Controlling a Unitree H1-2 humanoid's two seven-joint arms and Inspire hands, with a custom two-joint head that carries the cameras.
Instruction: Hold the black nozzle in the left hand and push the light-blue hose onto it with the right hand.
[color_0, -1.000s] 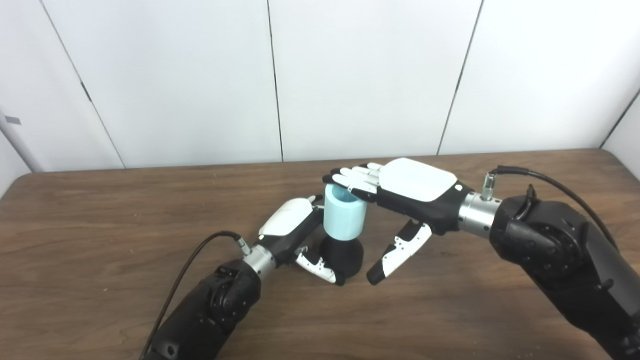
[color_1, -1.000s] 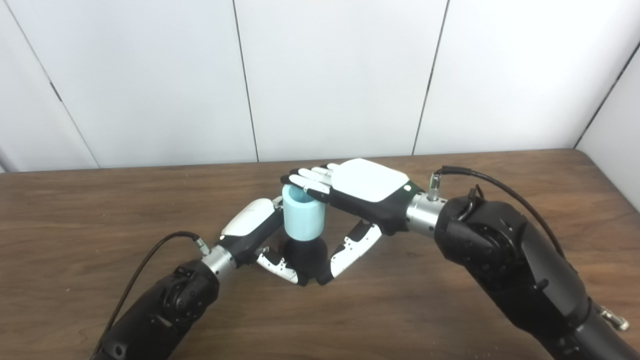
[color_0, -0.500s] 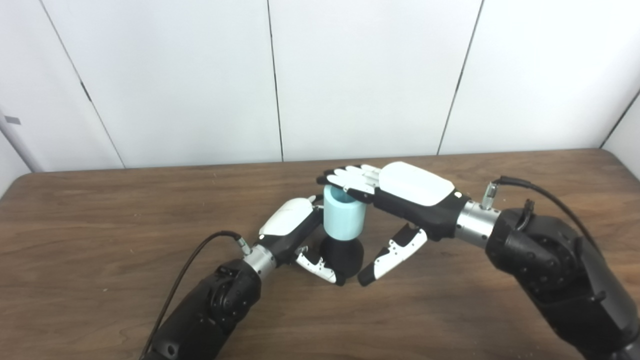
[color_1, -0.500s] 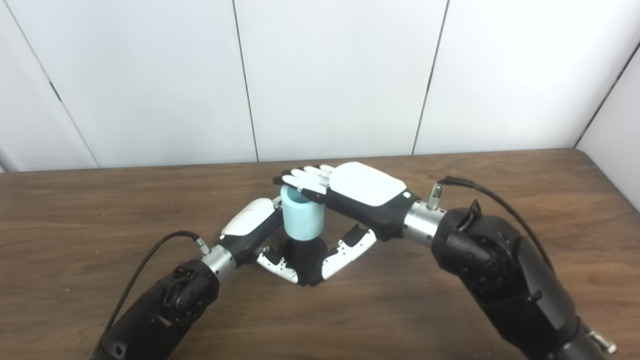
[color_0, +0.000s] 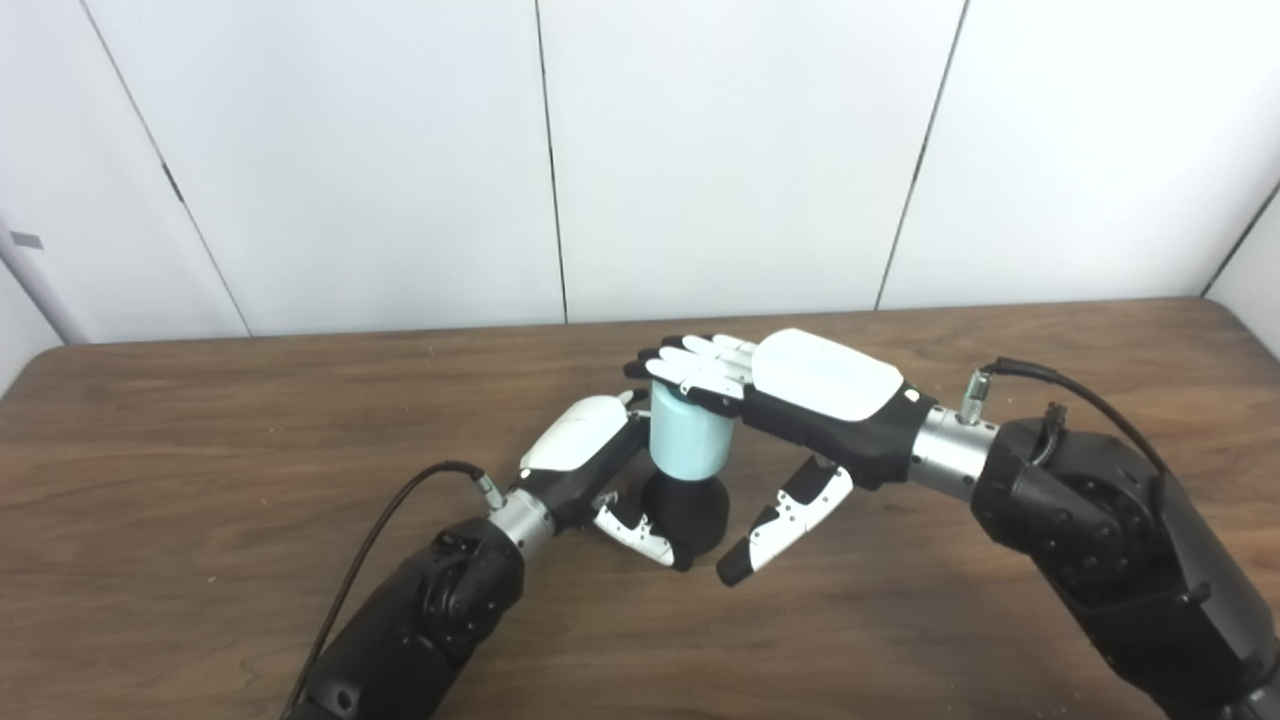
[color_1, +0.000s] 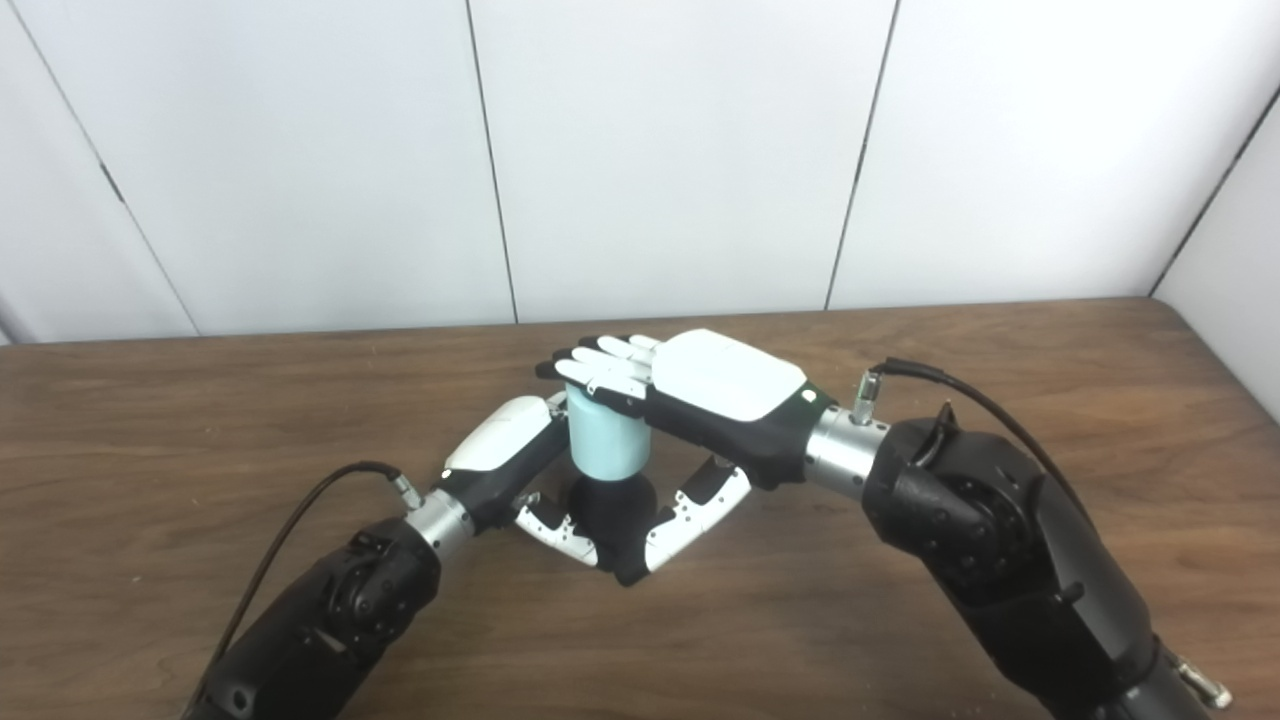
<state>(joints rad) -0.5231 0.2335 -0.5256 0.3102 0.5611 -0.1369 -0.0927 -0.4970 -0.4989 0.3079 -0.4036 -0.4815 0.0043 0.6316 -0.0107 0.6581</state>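
Observation:
The black nozzle stands on the brown table near the middle, with my left hand shut around its rounded base. A short light-blue hose sits upright on top of the nozzle. My right hand lies flat, palm down, over the hose's top end, its fingers stretched across the opening and resting on it. The right thumb hangs down apart from the nozzle, so this hand grips nothing. In the right eye view the hose shows below the flat right hand.
White wall panels rise behind the table's far edge. A black cable loops off the left forearm over the table, and another cable arcs off the right wrist.
My right hand has slid left and sunk a little, so its fingers now cover the hose's open top. The hose sits at the same height on the nozzle. The left hand has not moved.

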